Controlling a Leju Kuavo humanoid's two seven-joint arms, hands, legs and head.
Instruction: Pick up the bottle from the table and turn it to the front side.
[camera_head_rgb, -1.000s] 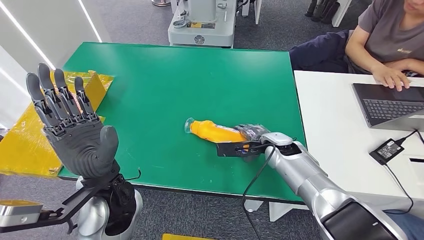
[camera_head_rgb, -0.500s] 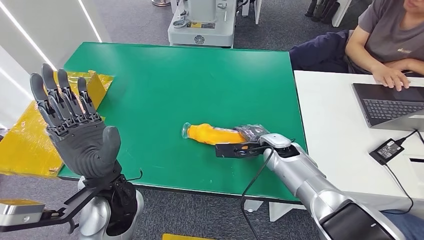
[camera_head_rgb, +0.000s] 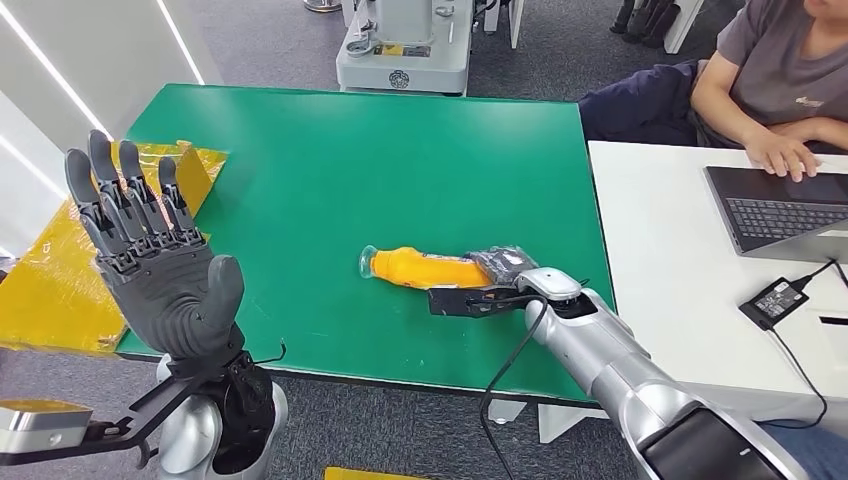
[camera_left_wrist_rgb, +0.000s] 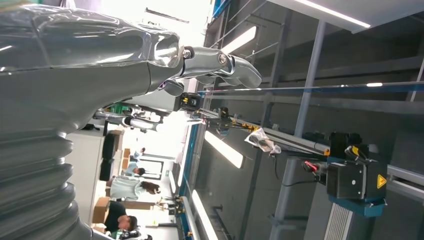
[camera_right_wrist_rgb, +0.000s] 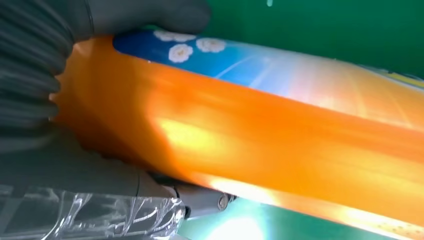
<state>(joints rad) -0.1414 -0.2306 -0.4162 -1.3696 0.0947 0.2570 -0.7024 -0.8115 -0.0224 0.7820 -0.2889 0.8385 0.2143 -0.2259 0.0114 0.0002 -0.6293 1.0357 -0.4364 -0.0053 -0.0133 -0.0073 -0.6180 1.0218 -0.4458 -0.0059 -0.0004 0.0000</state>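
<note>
Right now I have the right hand (camera_head_rgb: 505, 268) wrapped around the base end of the orange plastic bottle with the blue flowered label (camera_head_rgb: 425, 268), which is on its side a little right of centre in the lower half of the head view, seen against the green tabletop (camera_head_rgb: 380, 160), with its clear neck pointing toward the left of the frame. In the right wrist view the grey thumb presses over the label while the darker fingers (camera_right_wrist_rgb: 200, 200) come up under the orange body (camera_right_wrist_rgb: 280, 150), so I read this as a firm grip taken low on the bottle, leaving its length free to swing. I cannot tell whether it rests on the tabletop or is just lifted. My left hand (camera_head_rgb: 165, 270) is raised at the lower left of the frame, palm toward my head camera, fingers spread and holding nothing; I judge it is parked clear of the work. A person sits at the upper right, at a laptop (camera_head_rgb: 780, 210) on a white desk (camera_head_rgb: 660, 260).
</note>
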